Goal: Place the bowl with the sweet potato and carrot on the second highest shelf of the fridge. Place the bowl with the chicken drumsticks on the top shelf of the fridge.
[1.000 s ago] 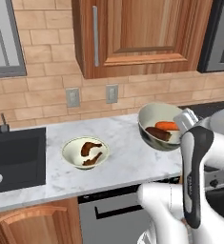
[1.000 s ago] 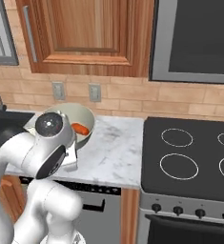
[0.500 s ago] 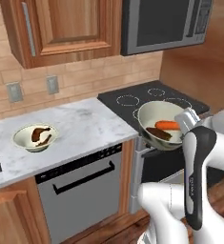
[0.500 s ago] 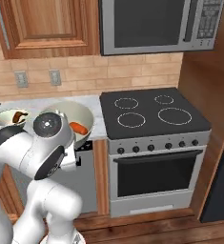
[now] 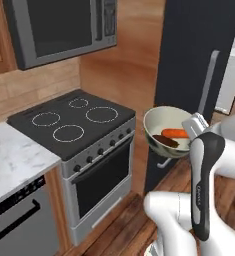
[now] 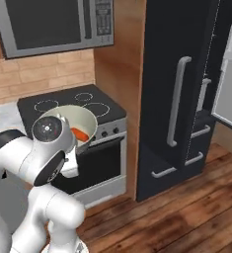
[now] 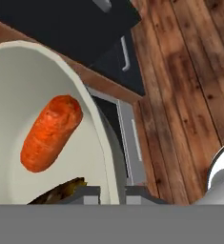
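1. The left base view looks forward and down from behind the arm, with the stove left of the fridge.
2. The right base view faces the same stove and fridge from the other side.
3. The hand view sits close above the bowl, looking down at the wood floor.

Cream-white round ceramic bowl, pale inside, greyer on the outer wall. In it, a bright orange stubby carrot and a dark brown sweet potato (nearly black in the hand view). Black glass stovetop with white burner rings over a grey steel oven front. Tall black fridge with grey handles. Reddish-brown plank wood floor. White-grey veined marble desk.
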You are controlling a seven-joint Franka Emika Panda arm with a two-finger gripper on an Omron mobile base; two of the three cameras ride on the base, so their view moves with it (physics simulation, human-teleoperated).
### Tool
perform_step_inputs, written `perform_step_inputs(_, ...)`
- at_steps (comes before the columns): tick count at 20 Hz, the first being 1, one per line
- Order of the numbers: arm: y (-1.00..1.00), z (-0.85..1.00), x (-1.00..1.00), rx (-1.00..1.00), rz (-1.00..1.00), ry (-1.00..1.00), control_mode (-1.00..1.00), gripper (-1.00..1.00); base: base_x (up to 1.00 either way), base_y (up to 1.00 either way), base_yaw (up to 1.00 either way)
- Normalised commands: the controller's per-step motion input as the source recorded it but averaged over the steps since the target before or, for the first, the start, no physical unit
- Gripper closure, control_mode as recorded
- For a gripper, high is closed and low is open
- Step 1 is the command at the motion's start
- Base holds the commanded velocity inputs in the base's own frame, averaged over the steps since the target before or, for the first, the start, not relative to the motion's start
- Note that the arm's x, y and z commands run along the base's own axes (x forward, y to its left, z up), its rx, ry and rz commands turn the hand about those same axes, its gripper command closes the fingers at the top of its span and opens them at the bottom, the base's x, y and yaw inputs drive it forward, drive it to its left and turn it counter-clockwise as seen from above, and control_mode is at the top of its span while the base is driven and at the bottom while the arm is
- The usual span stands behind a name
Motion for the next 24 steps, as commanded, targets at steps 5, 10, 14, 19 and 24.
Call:
perform_step_inputs(5, 0.0, 0.0, 0.0, 0.0, 0.0, 0.0, 1.0, 1.0, 0.12, -1.0, -0.48)
perform_step_inputs(10, 0.0, 0.0, 0.0, 0.0, 0.0, 0.0, 1.0, 1.0, 0.62, -1.0, -0.34)
perform_step_inputs(14, 0.0, 0.0, 0.0, 0.0, 0.0, 0.0, 1.0, 1.0, 1.0, -1.0, -0.09)
perform_step_inputs(19, 0.0, 0.0, 0.0, 0.0, 0.0, 0.0, 1.0, 1.0, 1.0, -0.94, 0.04)
perform_step_inputs(24, 0.0, 0.0, 0.0, 0.0, 0.0, 0.0, 1.0, 1.0, 0.3, -0.8, 0.61)
